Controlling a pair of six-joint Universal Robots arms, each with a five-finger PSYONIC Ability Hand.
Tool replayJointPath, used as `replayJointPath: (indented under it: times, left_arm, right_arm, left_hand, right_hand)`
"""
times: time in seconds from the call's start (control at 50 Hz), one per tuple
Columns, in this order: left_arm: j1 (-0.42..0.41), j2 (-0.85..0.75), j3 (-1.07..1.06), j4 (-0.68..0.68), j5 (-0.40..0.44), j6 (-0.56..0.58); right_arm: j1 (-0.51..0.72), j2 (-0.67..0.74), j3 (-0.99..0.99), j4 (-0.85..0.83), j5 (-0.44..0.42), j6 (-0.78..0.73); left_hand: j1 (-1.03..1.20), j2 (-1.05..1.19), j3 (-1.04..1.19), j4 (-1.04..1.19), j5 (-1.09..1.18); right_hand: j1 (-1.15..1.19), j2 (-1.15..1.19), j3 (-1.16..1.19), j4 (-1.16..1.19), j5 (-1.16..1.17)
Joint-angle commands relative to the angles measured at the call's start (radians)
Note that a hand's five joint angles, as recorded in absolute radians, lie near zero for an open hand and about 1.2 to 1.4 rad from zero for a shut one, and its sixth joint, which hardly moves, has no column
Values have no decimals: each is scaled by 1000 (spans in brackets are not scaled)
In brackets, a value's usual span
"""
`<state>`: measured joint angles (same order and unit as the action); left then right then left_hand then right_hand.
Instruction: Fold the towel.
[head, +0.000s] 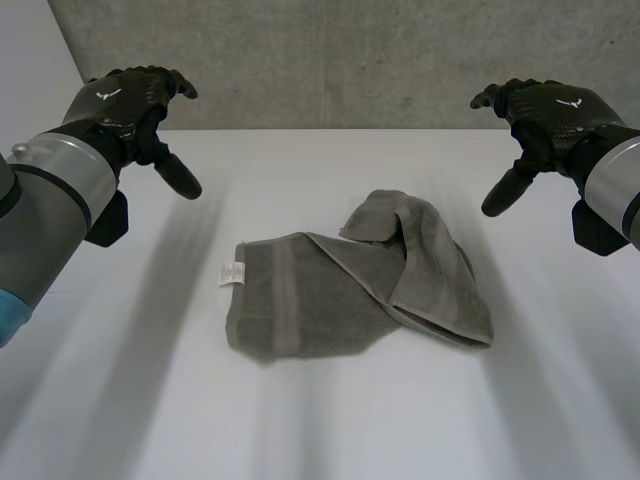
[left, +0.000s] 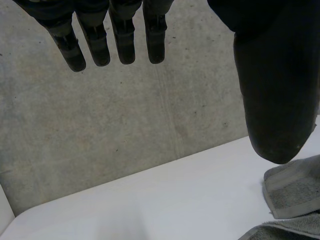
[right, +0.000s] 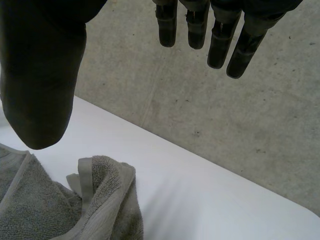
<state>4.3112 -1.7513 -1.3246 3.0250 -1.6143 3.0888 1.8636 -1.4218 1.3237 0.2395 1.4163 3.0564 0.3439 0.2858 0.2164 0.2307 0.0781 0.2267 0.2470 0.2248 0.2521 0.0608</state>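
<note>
The black left hand is held up over the far left side of the white desk. Its fingers are stretched out straight and nothing's gripped. The rumpled grey-green terry towel is laid mid-desk between both hands, well apart from either set of fingers. Its right end is doubled over, and a small white label is seen at its left edge. The black right hand is raised far right, fingers relaxed, nothing held.
</note>
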Motion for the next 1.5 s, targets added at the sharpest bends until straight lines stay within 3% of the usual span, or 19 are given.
replayJointPath:
  times: [0.02,0.3,0.44,0.48,0.52,0.54,0.58,0.6,0.64,0.74,0.82,1.02,1.3,1.5]
  left_arm:
    - [-1,-4,-2,0,2,-1]
    - [-1,-11,-4,3,7,1]
    - [-2,-17,-19,68,39,2]
    - [-5,-22,-30,101,74,5]
    - [-4,-71,-35,181,190,14]
    - [-4,-71,-35,181,191,14]
    - [5,-141,-24,245,319,16]
    - [5,-142,-24,245,320,16]
    - [10,-218,4,302,420,16]
    - [12,-367,77,330,502,25]
    - [12,-444,114,336,511,63]
    - [7,-628,171,351,504,319]
    - [8,-680,169,350,501,350]
    - [-1,-689,169,354,508,350]
  right_arm:
    - [0,-2,2,0,0,1]
    - [2,-2,2,-5,0,-1]
    - [17,-2,-6,20,-54,-39]
    - [20,-5,15,82,-123,-153]
    - [22,-5,35,119,-144,-222]
    - [22,-5,35,119,-145,-223]
    - [25,-3,93,178,-155,-348]
    - [25,-3,94,178,-155,-349]
    - [25,1,162,190,-160,-444]
    - [25,7,270,115,-160,-495]
    - [25,23,344,11,-157,-502]
    - [35,144,485,-386,-94,-527]
    - [109,349,395,-437,70,-640]
    - [137,373,359,-459,115,-639]
  left_hand:
    - [-116,-58,-42,-56,-24]
    - [-116,-58,-42,-56,-24]
    - [-122,-63,-42,-56,-30]
    - [-119,-61,-42,-56,-27]
    - [-119,-61,-42,-56,-27]
    - [-119,-61,-42,-56,-27]
    - [-113,-55,-42,-56,-22]
    - [-113,-55,-42,-56,-22]
    - [-104,-46,-42,-56,-13]
    - [-92,-34,-42,-56,-1]
    - [-89,-31,-42,-56,2]
    - [-69,-11,-42,-56,22]
    - [-54,4,-42,-56,37]
    - [-4,54,-42,-56,87]
  right_hand:
    - [-52,-73,-50,-78,-61]
    - [-52,-73,-50,-78,-61]
    - [-52,-73,-50,-78,-61]
    - [-52,-73,-50,-78,-61]
    - [-52,-73,-50,-78,-61]
    - [-52,-73,-50,-78,-61]
    - [-52,-73,-50,-78,-61]
    - [-52,-73,-50,-78,-61]
    - [-52,-73,-50,-78,-61]
    - [-52,-73,-50,-78,-61]
    - [-52,-73,-50,-78,-61]
    - [-52,-73,-50,-78,-61]
    - [-52,-73,-50,-78,-61]
    - [-52,-73,-50,-78,-61]
